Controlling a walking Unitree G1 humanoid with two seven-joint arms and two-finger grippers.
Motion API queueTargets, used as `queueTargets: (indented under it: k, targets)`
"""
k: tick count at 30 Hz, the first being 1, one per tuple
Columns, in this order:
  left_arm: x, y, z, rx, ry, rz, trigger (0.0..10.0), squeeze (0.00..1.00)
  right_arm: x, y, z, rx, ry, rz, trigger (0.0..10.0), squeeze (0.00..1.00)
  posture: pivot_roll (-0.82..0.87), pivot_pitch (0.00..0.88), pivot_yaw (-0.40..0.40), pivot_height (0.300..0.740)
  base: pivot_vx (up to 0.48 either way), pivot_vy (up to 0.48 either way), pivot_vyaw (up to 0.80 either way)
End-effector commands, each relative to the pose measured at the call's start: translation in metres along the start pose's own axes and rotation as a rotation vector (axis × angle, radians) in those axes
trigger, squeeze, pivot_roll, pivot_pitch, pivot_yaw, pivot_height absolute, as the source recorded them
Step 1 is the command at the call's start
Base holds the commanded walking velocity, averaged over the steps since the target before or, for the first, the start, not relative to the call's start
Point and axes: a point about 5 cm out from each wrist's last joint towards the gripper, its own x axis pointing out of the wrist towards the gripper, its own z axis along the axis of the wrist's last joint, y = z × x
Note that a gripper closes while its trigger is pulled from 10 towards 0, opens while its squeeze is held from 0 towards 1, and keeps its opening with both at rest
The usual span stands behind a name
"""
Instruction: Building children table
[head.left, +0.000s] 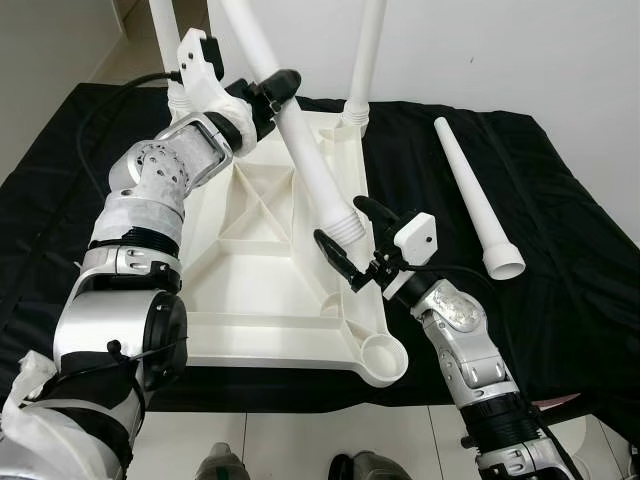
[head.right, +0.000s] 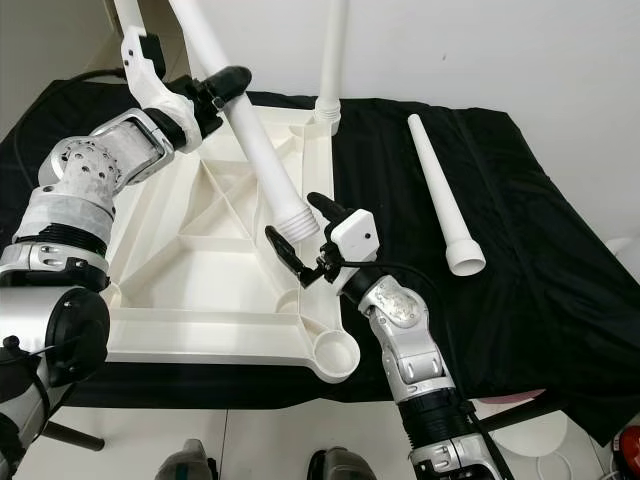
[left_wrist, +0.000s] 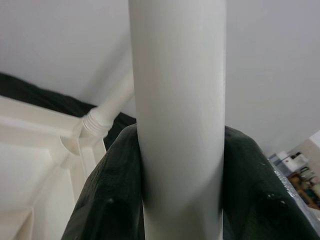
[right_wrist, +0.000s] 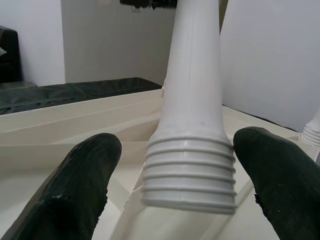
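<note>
Above upturned white tabletop (head.left: 270, 300) | tapered white leg (head.left: 300, 150), ribbed end | left hand (head.left: 272, 92) clamped on leg | right hand (head.left: 345, 245) apart

Smooth, seemingly plastic white leg (right_wrist: 192, 115), ribbed end; matt black cloth (head.left: 560, 250).

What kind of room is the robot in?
Probably a room at home used for building furniture: an upside-down white tabletop lies on a black cloth by a plain wall, with a spare leg nearby.
</note>
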Motion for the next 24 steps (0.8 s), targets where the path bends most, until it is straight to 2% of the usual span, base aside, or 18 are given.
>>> queueTargets:
  k: [1, 2, 3, 4, 5, 6, 7, 9, 11, 13, 16, 19, 20, 24]
  targets:
    - [0.006, -0.029, 0.006, 0.154, -0.047, -0.188, 10.0, 0.0, 0.006, -0.01, -0.005, -0.04, 0.081, -0.082, 10.0, 1.0, 0.05, 0.001, -0.023, 0.74, 0.0, 0.0, 0.0]
    - [0.006, -0.029, 0.006, 0.154, -0.047, -0.188, 10.0, 0.0, 0.006, -0.01, -0.005, -0.04, 0.081, -0.082, 10.0, 1.0, 0.05, 0.001, -0.023, 0.74, 0.0, 0.0, 0.0]
    - [0.007, -0.035, 0.007, 0.211, -0.069, -0.19, 10.0, 0.0, 0.01, -0.014, -0.007, -0.065, 0.117, -0.118, 10.0, 1.0, 0.05, 0.001, -0.023, 0.74, 0.0, 0.0, 0.0]
    - [0.007, -0.035, 0.007, 0.211, -0.069, -0.19, 10.0, 0.0, 0.01, -0.014, -0.007, -0.065, 0.117, -0.118, 10.0, 1.0, 0.05, 0.001, -0.023, 0.74, 0.0, 0.0, 0.0]
    - [0.008, -0.042, 0.004, 0.278, -0.087, -0.203, 10.0, 0.0, 0.013, -0.018, -0.007, -0.085, 0.145, -0.145, 10.0, 0.0, 0.06, 0.0, -0.024, 0.74, 0.0, 0.0, 0.0]
    - [0.009, -0.05, -0.001, 0.327, -0.096, -0.218, 10.0, 0.0, 0.016, -0.021, -0.007, -0.081, 0.157, -0.172, 10.0, 0.0, 0.05, 0.0, -0.026, 0.74, 0.0, 0.0, 0.0]
    - [0.009, -0.05, -0.001, 0.327, -0.096, -0.218, 10.0, 0.0, 0.016, -0.021, -0.007, -0.081, 0.157, -0.172, 10.0, 0.0, 0.05, 0.0, -0.026, 0.74, 0.0, 0.0, 0.0]
    - [0.012, -0.066, -0.016, 0.403, -0.108, -0.244, 10.0, 0.0, 0.023, -0.025, -0.002, -0.08, 0.146, -0.198, 10.0, 0.0, 0.06, 0.0, -0.03, 0.74, 0.0, 0.0, 0.0]
    - [0.012, -0.066, -0.016, 0.403, -0.108, -0.244, 10.0, 0.0, 0.023, -0.025, -0.002, -0.08, 0.146, -0.198, 10.0, 0.0, 0.06, 0.0, -0.03, 0.74, 0.0, 0.0, 0.0]
    - [0.013, -0.08, -0.027, 0.466, -0.125, -0.257, 10.0, 0.0, 0.029, -0.027, 0.001, -0.091, 0.145, -0.218, 10.0, 0.0, 0.06, 0.002, -0.04, 0.74, 0.0, 0.0, 0.0]
    - [0.014, -0.089, -0.038, 0.493, -0.132, -0.256, 10.0, 0.0, 0.033, -0.025, 0.003, -0.068, 0.148, -0.183, 10.0, 0.0, 0.07, 0.001, -0.043, 0.74, 0.0, 0.0, 0.0]
    - [0.014, -0.094, -0.047, 0.501, -0.134, -0.257, 10.0, 0.0, 0.036, -0.023, 0.004, -0.089, 0.156, -0.167, 10.0, 0.0, 0.07, 0.004, -0.048, 0.74, 0.0, 0.0, 0.0]
    - [0.014, -0.099, -0.054, 0.503, -0.129, -0.268, 10.0, 0.0, 0.038, -0.025, 0.004, -0.118, 0.166, -0.178, 10.0, 0.0, 0.07, 0.005, -0.05, 0.74, 0.0, 0.0, 0.0]
    - [0.013, -0.11, -0.066, 0.522, -0.12, -0.298, 10.0, 0.0, 0.046, -0.031, 0.006, -0.14, 0.199, -0.223, 10.0, 0.0, 0.08, 0.006, -0.054, 0.74, 0.0, 0.0, 0.0]
